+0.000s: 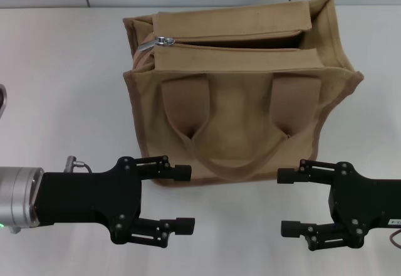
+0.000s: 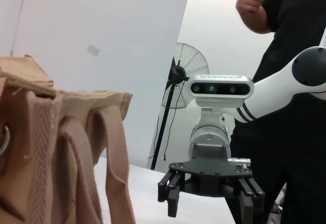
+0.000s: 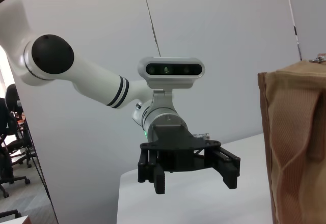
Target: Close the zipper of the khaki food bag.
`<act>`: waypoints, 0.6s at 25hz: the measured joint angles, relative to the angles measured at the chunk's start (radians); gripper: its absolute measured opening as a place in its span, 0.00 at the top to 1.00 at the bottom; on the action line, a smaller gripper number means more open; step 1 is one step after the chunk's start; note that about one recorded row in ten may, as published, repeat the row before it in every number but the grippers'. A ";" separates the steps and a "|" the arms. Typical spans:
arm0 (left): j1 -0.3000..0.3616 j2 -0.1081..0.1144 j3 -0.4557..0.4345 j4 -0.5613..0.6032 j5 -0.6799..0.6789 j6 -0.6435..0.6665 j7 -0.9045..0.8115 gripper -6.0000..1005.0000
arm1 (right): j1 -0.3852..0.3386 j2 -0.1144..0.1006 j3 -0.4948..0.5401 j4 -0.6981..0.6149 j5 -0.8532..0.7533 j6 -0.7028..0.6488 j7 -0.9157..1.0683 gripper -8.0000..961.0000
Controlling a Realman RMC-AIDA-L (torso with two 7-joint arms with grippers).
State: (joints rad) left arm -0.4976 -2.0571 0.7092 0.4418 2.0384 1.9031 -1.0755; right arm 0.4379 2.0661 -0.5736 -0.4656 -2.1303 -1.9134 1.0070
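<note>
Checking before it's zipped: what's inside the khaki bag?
Nothing shows. The zipper sits at the robot's left end, leaving a dark gap along the khaki bag top; flaps hide the interior.

Lit evenly and brightly from overhead; soft shadows cast under the khaki food bag (image 1: 238, 94) onto the white table (image 1: 62, 88). No glare noted. Head view sharp throughout. Bag fabric (image 2: 51, 158) slightly soft at close range in left wrist view.
</note>
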 joint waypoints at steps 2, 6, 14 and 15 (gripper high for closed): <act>0.002 0.000 -0.001 0.000 0.000 0.003 0.004 0.18 | 0.001 0.001 0.000 0.000 0.000 0.000 0.000 0.15; 0.004 0.000 -0.001 0.000 0.000 0.004 0.010 0.18 | 0.005 0.002 0.000 0.001 0.000 0.001 0.000 0.15; 0.008 0.002 -0.001 0.000 -0.004 0.016 0.012 0.20 | 0.007 0.002 0.001 0.001 0.000 0.001 -0.001 0.15; 0.008 0.002 -0.001 0.000 -0.004 0.016 0.012 0.20 | 0.007 0.002 0.001 0.001 0.000 0.001 -0.001 0.15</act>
State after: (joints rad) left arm -0.4895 -2.0554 0.7083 0.4417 2.0347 1.9196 -1.0635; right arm 0.4446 2.0678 -0.5725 -0.4647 -2.1305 -1.9120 1.0062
